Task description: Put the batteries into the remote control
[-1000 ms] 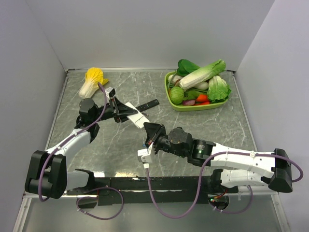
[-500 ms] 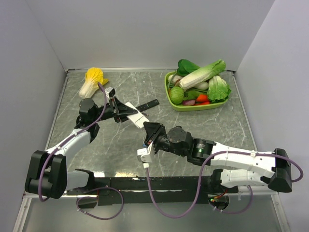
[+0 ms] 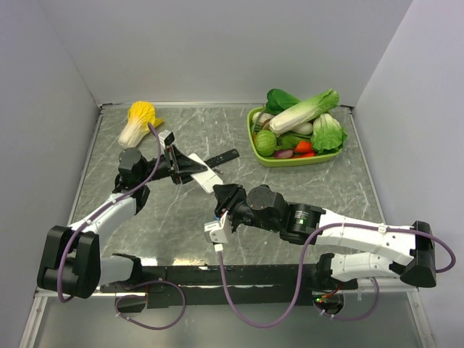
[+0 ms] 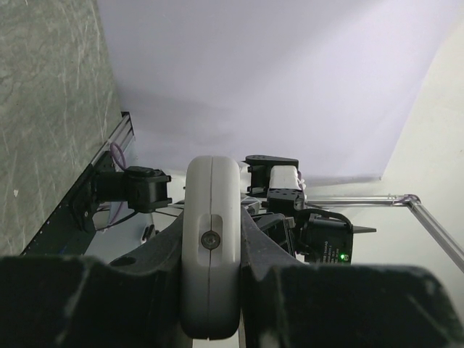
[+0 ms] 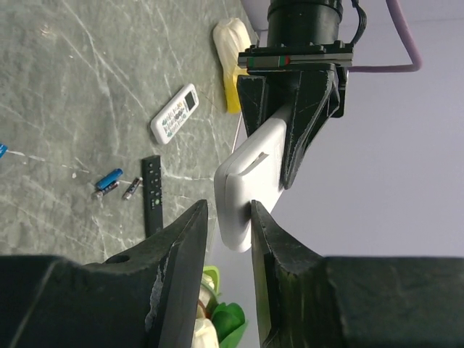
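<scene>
Since the earlier frame the right gripper [image 5: 228, 210] has spread its jaws. Its arm has shifted slightly towards the left arm. The black, matte plastic fingers [image 5: 181, 261] now stand apart. The end of the large white rectangular remote control [image 5: 250, 181] shows in the gap between them. Contact between the fingers and the remote cannot be determined.

The left gripper [image 3: 179, 167] has not moved. It is clamped on the broad faces of the remote and holds it tilted above the table. In the left wrist view the remote appears end-on. It is a smooth, rounded white shell with a seam down the middle and a small round mark on the seam.

The small blue cylindrical batteries with silvery ends [image 5: 109, 178] lie loose on the grey-green marbled table top [image 3: 290, 196], well apart from the remote. A slim black bar-shaped remote [image 5: 151, 196] lies just beside them. A smaller white remote with coloured buttons [image 5: 174, 114] lies further off.

A yellow-and-white toy cabbage [image 3: 138, 122] rests near the far left corner. A glossy lime-green tray [image 3: 286, 159] stands at the far right, heaped with toy vegetables.
</scene>
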